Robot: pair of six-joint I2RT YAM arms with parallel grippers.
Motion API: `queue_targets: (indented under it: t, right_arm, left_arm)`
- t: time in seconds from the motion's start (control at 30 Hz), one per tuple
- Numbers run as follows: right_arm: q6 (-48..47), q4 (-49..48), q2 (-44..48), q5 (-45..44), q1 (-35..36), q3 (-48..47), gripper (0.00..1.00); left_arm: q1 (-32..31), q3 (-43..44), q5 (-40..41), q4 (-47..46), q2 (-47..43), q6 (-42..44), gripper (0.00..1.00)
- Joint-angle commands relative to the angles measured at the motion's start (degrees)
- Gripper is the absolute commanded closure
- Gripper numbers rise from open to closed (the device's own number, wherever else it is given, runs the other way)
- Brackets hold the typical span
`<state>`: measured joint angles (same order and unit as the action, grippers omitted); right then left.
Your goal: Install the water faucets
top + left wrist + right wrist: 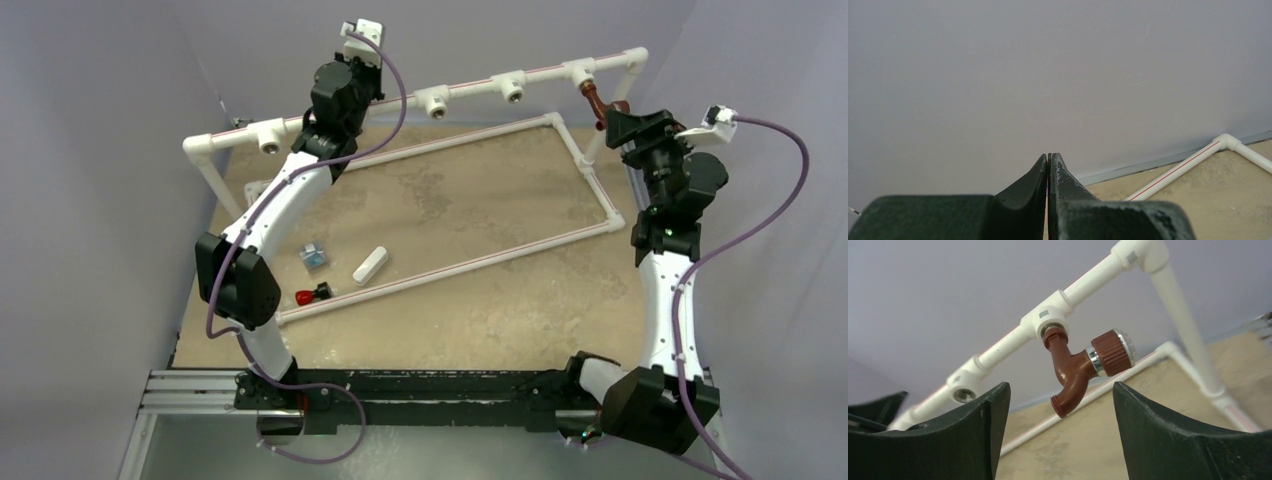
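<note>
A reddish-brown water faucet (1079, 366) with a round knob hangs from the end tee fitting (1048, 320) of the raised white pipe rail (470, 90), its spout pointing down. In the top view this faucet (594, 101) sits at the rail's right end. My right gripper (1060, 386) is open, one finger on each side and just below the spout, touching nothing. Its head (614, 120) sits right beside the faucet. My left gripper (1049, 157) is shut and empty, facing the wall. A small red-and-black piece (311, 295) lies on the table at the left.
Three more tee fittings (437, 100) on the rail stand open. A white pipe frame (480, 262) lies flat on the table. A white oblong block (369, 265) and a small blue item (315, 256) lie near the red piece. Walls close in on the sides.
</note>
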<state>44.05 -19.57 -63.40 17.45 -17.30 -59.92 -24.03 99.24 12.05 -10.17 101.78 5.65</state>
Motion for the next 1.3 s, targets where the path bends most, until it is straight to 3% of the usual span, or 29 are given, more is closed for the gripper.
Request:
queue_targets:
  t: [0.0, 0.17, 0.33, 0.47, 0.73, 0.9, 1.27]
  right_arm:
    - [-22.0, -0.3, 3.3, -3.2, -0.2, -0.3, 0.24]
    - [-38.0, -3.3, 3.0, -0.9, 0.9, -0.2, 0.24]
    - [-58.8, 0.5, 1.4, -3.6, 8.6, -2.5, 0.25]
    - [-72.9, -2.0, 3.8, -2.5, 12.5, 1.5, 0.23]
    - [-90.5, -13.9, 7.6, -13.4, 16.2, 9.6, 0.22]
    - [-100.2, -17.4, 6.7, -14.4, 16.6, 12.2, 0.19]
    - [-109.0, -26.9, -1.5, -18.2, 16.8, 10.4, 0.18]
  left_arm:
    - [-1.3, -1.5, -1.2, 7.8, 3.8, 0.8, 1.0]
    - [-1.3, -1.6, -1.2, 7.6, 3.8, 0.9, 1.0]
    - [-1.3, -1.6, -1.3, 7.6, 4.0, 0.8, 1.0]
    - [-1.2, -1.7, -1.8, 7.5, 3.6, 0.6, 1.0]
    - [-1.2, -1.9, -1.9, 7.4, 3.1, 0.3, 1.0]
    - [-1.2, -1.9, -2.1, 7.4, 2.9, 0.1, 1.0]
    - [-1.2, -1.8, -2.7, 7.6, 2.9, -0.6, 1.0]
